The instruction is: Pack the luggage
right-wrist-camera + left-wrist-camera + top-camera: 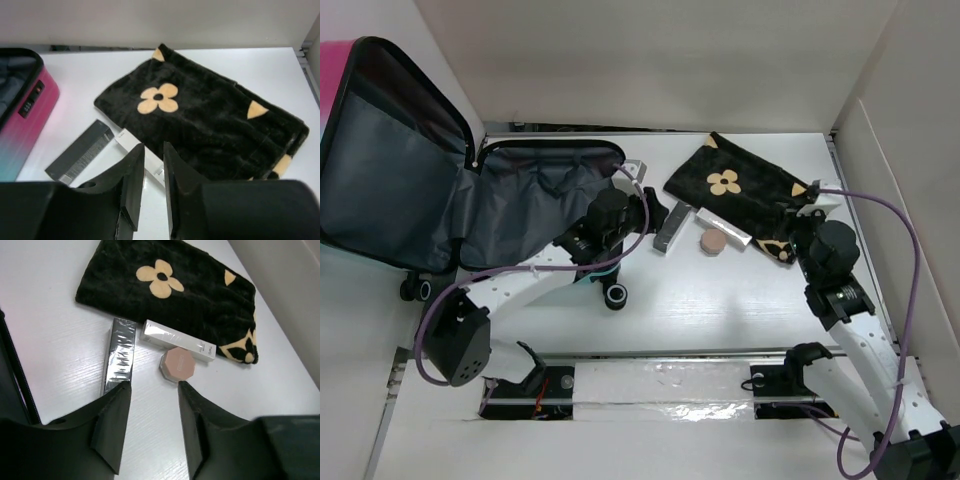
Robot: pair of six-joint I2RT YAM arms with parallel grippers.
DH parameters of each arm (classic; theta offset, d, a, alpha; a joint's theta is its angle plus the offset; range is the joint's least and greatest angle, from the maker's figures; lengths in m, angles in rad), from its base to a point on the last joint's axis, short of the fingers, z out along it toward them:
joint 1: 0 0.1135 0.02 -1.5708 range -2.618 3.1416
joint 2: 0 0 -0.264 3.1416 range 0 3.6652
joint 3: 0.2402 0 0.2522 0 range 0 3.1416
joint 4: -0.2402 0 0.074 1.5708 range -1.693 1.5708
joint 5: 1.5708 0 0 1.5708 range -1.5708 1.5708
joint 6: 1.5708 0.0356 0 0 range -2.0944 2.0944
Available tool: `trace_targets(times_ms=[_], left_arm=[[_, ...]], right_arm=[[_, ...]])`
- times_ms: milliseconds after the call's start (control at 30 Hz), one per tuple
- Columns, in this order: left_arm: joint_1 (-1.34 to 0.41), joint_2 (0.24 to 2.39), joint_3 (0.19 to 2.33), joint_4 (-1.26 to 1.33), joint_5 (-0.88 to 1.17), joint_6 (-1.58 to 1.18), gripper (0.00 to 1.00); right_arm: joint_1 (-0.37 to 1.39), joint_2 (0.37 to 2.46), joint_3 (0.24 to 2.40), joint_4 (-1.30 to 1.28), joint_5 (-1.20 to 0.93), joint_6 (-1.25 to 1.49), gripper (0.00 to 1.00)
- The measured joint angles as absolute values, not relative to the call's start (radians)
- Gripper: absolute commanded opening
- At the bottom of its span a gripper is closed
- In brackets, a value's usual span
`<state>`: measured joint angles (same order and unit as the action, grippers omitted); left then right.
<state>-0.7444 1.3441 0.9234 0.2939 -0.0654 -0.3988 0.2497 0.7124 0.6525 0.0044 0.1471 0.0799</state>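
Observation:
The luggage (535, 205) lies open at the left, dark grey lining up, with its lid (380, 170) raised. Its pink-to-teal shell (22, 127) shows in the right wrist view. On the table beside it lie a black box (120, 355), a white box (177, 342) and a pink compact (177, 364), in front of a black pouch with tan flowers (740, 185). My left gripper (153, 385) hangs open and empty just short of the black box and the compact. My right gripper (153, 146) is narrowly open above the right end of the black pouch, holding nothing.
White walls close in the back and right side of the table (720, 300). The luggage's black wheels (616, 296) sit near the left arm. Purple cables (910, 250) loop off both arms. A rail (660, 385) runs along the near edge between the bases.

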Motion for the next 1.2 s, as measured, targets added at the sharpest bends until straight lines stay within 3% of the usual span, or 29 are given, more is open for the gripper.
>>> trace_targets(times_ms=[33, 100, 233, 267, 300, 333, 367, 400, 433, 567, 933, 1100, 1200], left_arm=[[-0.744, 1.361, 0.937, 0.284, -0.057, -0.393, 0.2], [-0.747, 1.399, 0.976, 0.265, -0.043, -0.373, 0.0], [-0.789, 1.5, 1.078, 0.201, -0.086, -0.325, 0.0], [-0.808, 1.528, 1.103, 0.183, -0.102, -0.311, 0.01], [-0.825, 1.553, 1.123, 0.167, -0.116, -0.3, 0.1], [-0.836, 1.575, 1.137, 0.153, -0.124, -0.288, 0.36], [-0.847, 1.598, 1.151, 0.136, -0.128, -0.276, 0.45], [-0.857, 1.623, 1.168, 0.115, -0.13, -0.27, 0.51], [-0.862, 1.653, 1.188, 0.094, -0.133, -0.266, 0.59], [-0.862, 1.756, 1.248, 0.043, -0.143, -0.247, 0.65], [-0.856, 1.933, 1.372, -0.065, -0.284, -0.209, 0.71], [-0.826, 1.983, 1.439, -0.08, -0.283, -0.188, 0.71], [-0.805, 2.031, 1.463, -0.069, -0.257, -0.178, 0.65]], right_arm=[[0.25, 0.704, 0.652, 0.01, 0.146, 0.078, 0.0], [0.249, 0.683, 0.645, 0.027, 0.141, 0.095, 0.0], [0.249, 0.643, 0.616, 0.046, 0.14, 0.105, 0.0], [0.249, 0.639, 0.607, 0.055, 0.14, 0.109, 0.01], [0.249, 0.636, 0.602, 0.057, 0.14, 0.112, 0.12], [0.249, 0.636, 0.598, 0.06, 0.139, 0.117, 0.2], [0.249, 0.636, 0.595, 0.06, 0.139, 0.122, 0.31], [0.249, 0.635, 0.593, 0.06, 0.139, 0.127, 0.48], [0.249, 0.635, 0.591, 0.06, 0.139, 0.132, 0.55], [0.249, 0.634, 0.591, 0.065, 0.133, 0.136, 0.64], [0.249, 0.646, 0.59, 0.086, 0.073, 0.131, 0.64], [0.249, 0.67, 0.59, 0.078, 0.056, 0.128, 0.65], [0.249, 0.661, 0.59, 0.08, 0.056, 0.128, 0.65]])
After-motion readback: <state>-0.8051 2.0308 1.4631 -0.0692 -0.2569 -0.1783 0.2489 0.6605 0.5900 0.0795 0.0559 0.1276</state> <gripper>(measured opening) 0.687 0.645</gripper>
